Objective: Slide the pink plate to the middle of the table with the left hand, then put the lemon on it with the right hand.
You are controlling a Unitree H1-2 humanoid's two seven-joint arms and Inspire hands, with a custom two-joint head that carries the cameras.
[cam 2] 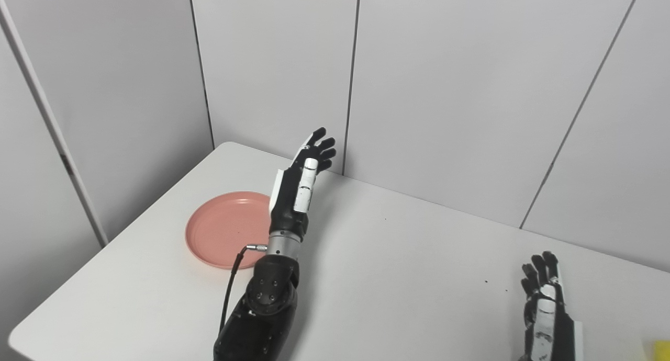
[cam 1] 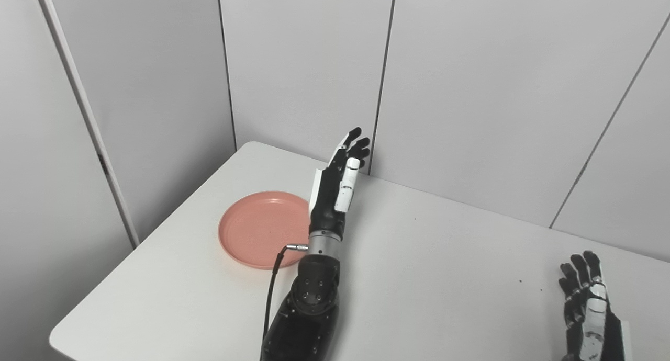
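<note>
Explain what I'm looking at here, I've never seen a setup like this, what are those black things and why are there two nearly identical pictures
The black things are a humanoid robot's two arms, each ending in a robot hand with fingers and a thumb. The two pictures come from two cameras side by side on the robot's head, so both show the same scene from slightly different spots.

The left robot hand is raised with its fingers straight and apart, holding nothing. The right robot hand is low near the picture's bottom right corner, also open and empty.

They work at a white table set against grey wall panels. On it lies an empty pink plate, just left of the left arm. A bit of something yellow shows at the right eye view's bottom right corner; too little is visible to identify it.
</note>
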